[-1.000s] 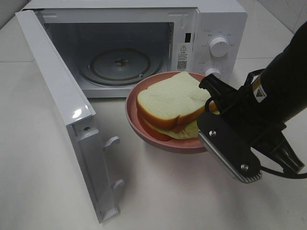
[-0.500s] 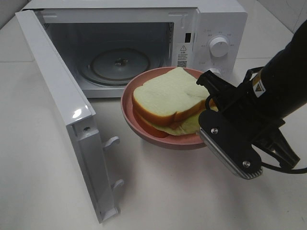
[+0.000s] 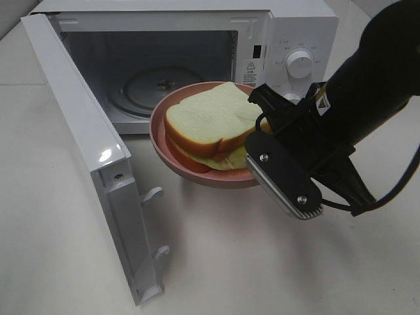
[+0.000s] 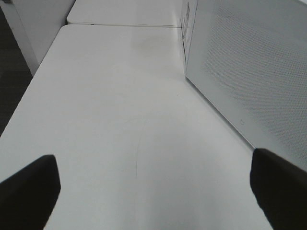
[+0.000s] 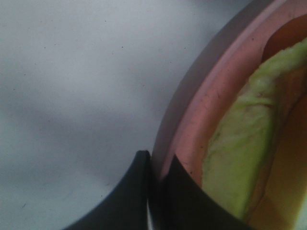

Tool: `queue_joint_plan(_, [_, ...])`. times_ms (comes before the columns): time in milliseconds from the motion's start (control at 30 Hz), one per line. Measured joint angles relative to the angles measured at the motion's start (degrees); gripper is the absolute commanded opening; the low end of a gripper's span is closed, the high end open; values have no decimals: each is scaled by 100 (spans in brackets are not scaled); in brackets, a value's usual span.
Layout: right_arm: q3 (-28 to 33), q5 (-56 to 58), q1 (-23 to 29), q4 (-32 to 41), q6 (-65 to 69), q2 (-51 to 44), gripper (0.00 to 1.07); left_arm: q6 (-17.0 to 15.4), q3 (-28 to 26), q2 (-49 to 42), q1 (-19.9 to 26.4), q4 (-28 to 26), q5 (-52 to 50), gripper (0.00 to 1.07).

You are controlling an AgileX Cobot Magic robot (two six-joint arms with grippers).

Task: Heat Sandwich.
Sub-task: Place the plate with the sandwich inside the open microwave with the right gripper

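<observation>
Microwave door open; right gripper pinches dish rim; sandwich on dish, held at opening, not yet inside; left gripper spread wide, empty. Remaining, by judgement: insert dish, close door, start heating.

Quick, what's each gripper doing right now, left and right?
Left gripper: open, holding nothing.
Right gripper: shut on the rim of the pink dish, which carries the sandwich.
</observation>
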Motion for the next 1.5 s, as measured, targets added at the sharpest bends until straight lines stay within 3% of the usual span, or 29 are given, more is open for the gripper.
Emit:
queue_joint_plan(667, [-985,-11,195,201,-241,1037,0,0,0,0,0,0,0,101])
queue_joint_plan(1500, [-2699,561,195,92,338,2235,1,0,0,0,0,0,0,101])
